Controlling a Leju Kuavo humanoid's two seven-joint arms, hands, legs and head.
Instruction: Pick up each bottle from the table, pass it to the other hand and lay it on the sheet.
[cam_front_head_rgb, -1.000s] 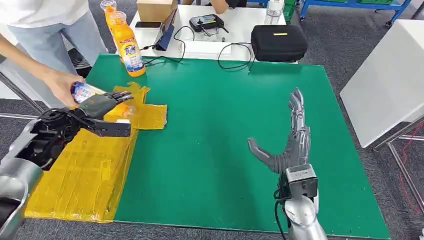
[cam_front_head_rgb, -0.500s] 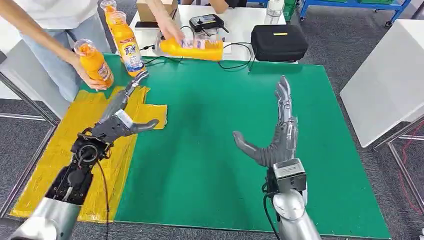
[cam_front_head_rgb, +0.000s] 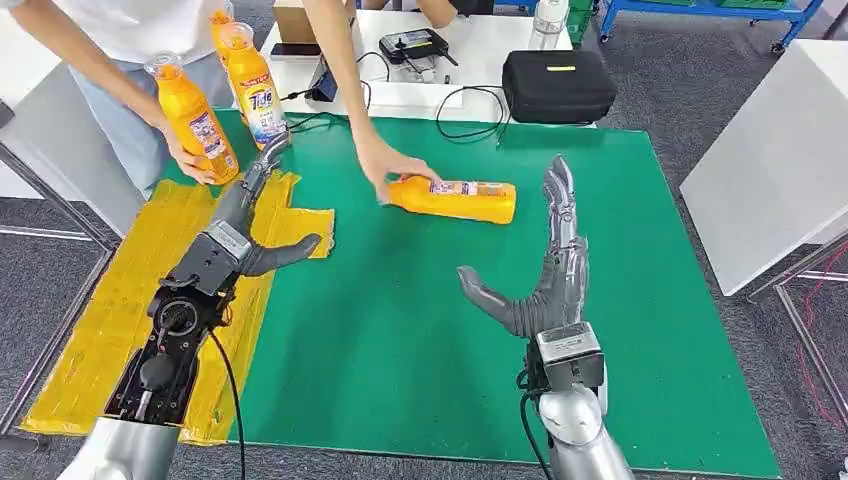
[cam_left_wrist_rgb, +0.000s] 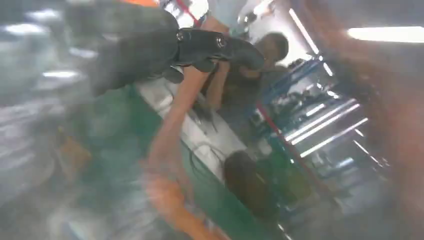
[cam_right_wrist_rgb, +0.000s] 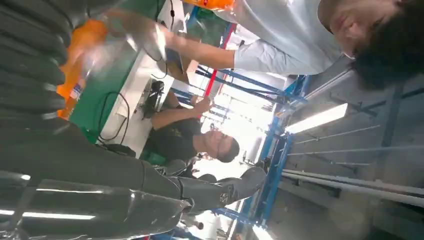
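An orange bottle (cam_front_head_rgb: 455, 198) lies on its side on the green table (cam_front_head_rgb: 420, 330), and a person's hand (cam_front_head_rgb: 385, 165) rests on its neck end. My right hand (cam_front_head_rgb: 545, 280) stands open just right of and nearer than that bottle, fingers stretched, holding nothing; the bottle (cam_right_wrist_rgb: 75, 65) shows blurred past its fingers. My left hand (cam_front_head_rgb: 245, 215) is open over the yellow sheet (cam_front_head_rgb: 130, 310), fingers stretched towards a second orange bottle (cam_front_head_rgb: 193, 118) that the person holds upright. Another orange bottle (cam_front_head_rgb: 255, 85) stands at the table's far left corner.
A white table behind carries a black case (cam_front_head_rgb: 557, 85), a phone, cables and a cardboard box. A white panel (cam_front_head_rgb: 775, 180) stands off the right edge. The person leans over the far left of the table.
The person took the bottle from beside my left hand and stood it upright, and laid another bottle on the table. My left hand rose and stretched out; my right hand moved left.
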